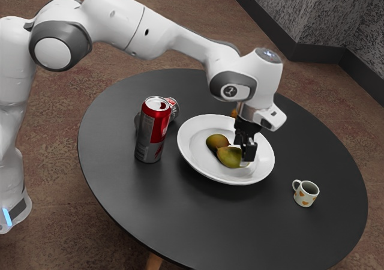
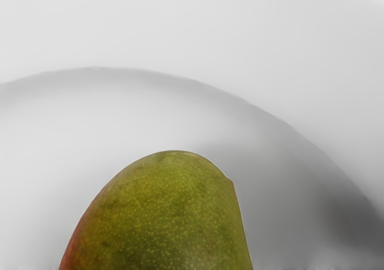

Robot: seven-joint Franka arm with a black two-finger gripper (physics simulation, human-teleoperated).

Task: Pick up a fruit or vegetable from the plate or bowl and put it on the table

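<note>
Mango (image 1: pixel 230 156), mostly green, is seen resting inside the plate (image 1: pixel 193 157), and a second mango (image 1: pixel 216 142) is set close beside it. By the plate's raised wall both are probably kept from rolling off. The gripper (image 1: pixel 245 155) is held low over the plate, pointed down at the greener mango's end, presumably so that it can be taken without its neighbour being pushed. How far the jaws are parted cannot be told, nor whether the fruit has been gripped; no lift clear of the plate is shown. If it is clasped only near its tapered end, it could be turned or slip. Bare table (image 1: pixel 180 213) is offered beside the plate, between the upright can (image 1: pixel 153 135) and the mug (image 1: pixel 305 194).
</note>
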